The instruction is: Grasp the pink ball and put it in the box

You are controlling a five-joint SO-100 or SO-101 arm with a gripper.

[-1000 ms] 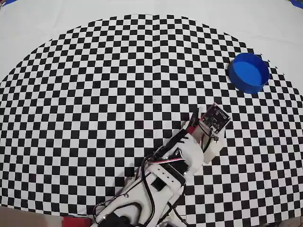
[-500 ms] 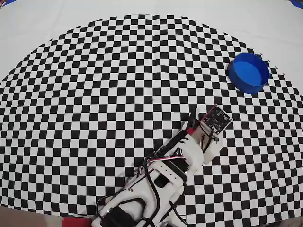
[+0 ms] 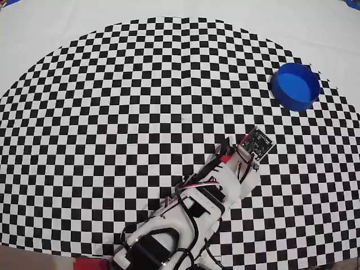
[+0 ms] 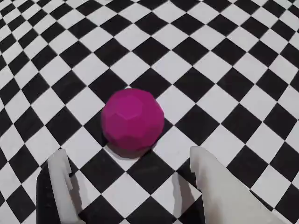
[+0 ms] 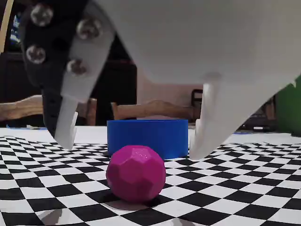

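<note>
The ball (image 4: 132, 120) rests on the checkered tabletop (image 4: 224, 56) just ahead of the tool (image 4: 133, 177), centred on the gap between its spread fingers, apparently untouched, with the box (image 5: 147, 137) directly beyond it.

We think this is a room in a home. Behind the checkered cloth (image 5: 244, 197) we see wooden chairs (image 5: 150, 110) in a dark room.
</note>
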